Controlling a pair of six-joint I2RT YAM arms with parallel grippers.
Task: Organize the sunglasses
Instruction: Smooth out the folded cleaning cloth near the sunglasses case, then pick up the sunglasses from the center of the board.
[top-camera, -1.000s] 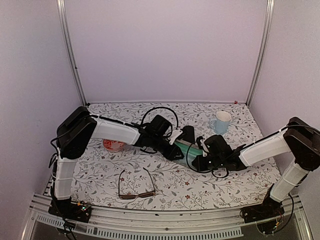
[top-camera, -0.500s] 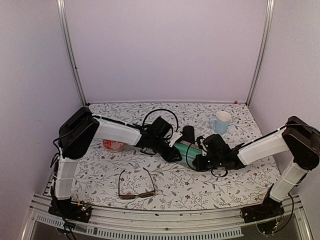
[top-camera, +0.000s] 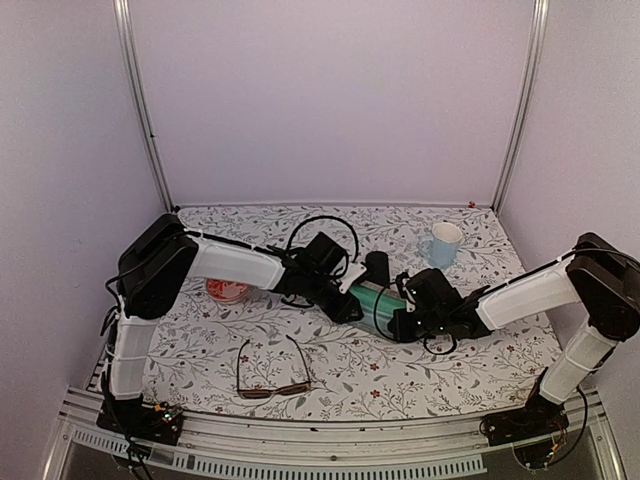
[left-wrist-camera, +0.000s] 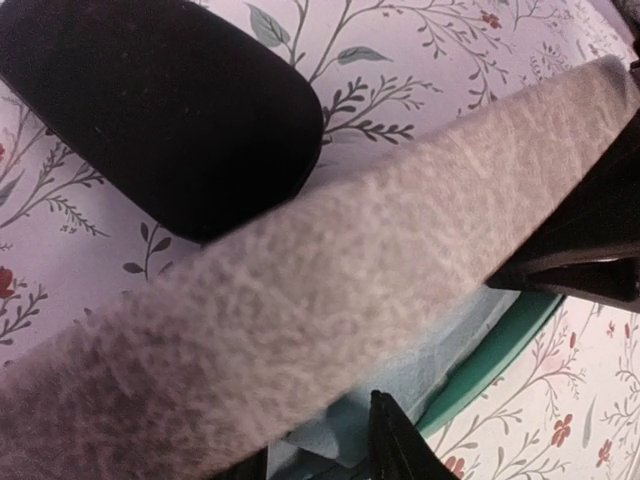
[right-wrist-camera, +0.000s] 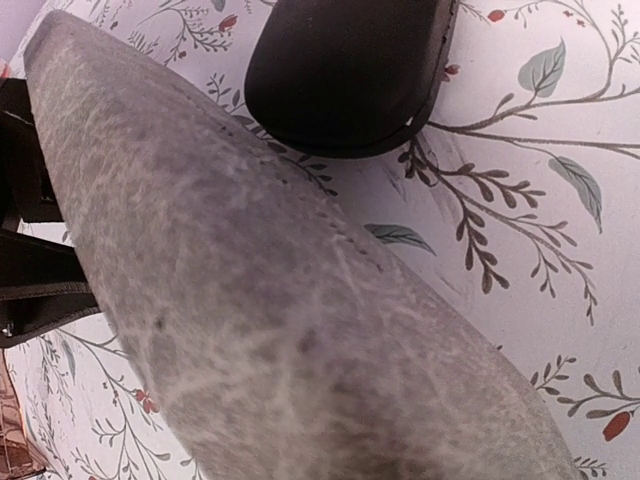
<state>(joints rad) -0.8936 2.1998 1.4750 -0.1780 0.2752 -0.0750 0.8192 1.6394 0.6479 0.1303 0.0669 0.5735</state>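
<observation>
The dark brown sunglasses (top-camera: 272, 371) lie unfolded on the table near the front. A pink-red shape (top-camera: 228, 290), apparently a bowl, shows beside my left arm, partly hidden. A grey case (top-camera: 368, 298) with a teal inside lies at mid-table between both grippers. My left gripper (top-camera: 345, 302) holds its lid: in the left wrist view the fingers (left-wrist-camera: 395, 450) straddle the grey lid (left-wrist-camera: 350, 260) above a blue cloth. My right gripper (top-camera: 402, 320) is at the case's other end. The grey case (right-wrist-camera: 280, 300) fills the right wrist view and hides the fingers.
A black oval case (top-camera: 377, 266) lies just behind the grey case; it also shows in the left wrist view (left-wrist-camera: 160, 100) and the right wrist view (right-wrist-camera: 350, 70). A pale blue mug (top-camera: 443, 243) stands at the back right. A black cable loop (top-camera: 320, 228) arches behind the left arm.
The grey case's lid has come down, so less of the teal inside shows. Both grippers shifted slightly toward each other. The brown sunglasses have not moved.
</observation>
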